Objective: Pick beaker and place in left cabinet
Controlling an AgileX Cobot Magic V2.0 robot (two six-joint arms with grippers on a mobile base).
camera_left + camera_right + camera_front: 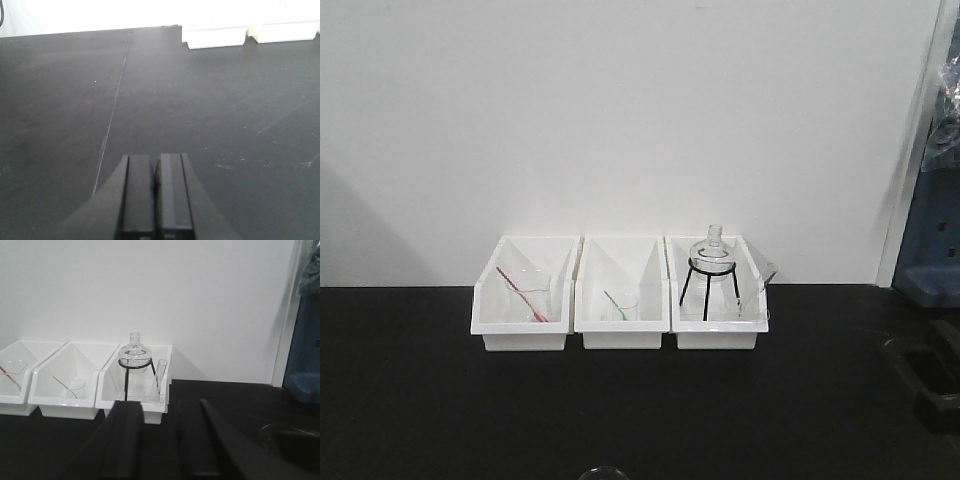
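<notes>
Only a curved clear glass rim (603, 472) shows at the bottom edge of the front view; it looks like the top of the beaker, standing on the black table (440, 400) near me. The left cabinet is out of view. In the left wrist view my left gripper (155, 158) is shut, its fingers pressed together with nothing between them, low over bare tabletop. In the right wrist view my right gripper (161, 405) is open and empty, pointing at the right-hand bin. My right gripper does not show in the front view.
Three white bins (620, 335) line the wall. The left one holds a red-rod beaker (528, 292), the middle a green-rod beaker (620, 305), the right a flask on a black tripod (711, 262) and a leaning glass tube (160, 376). A black object (925, 375) lies far right.
</notes>
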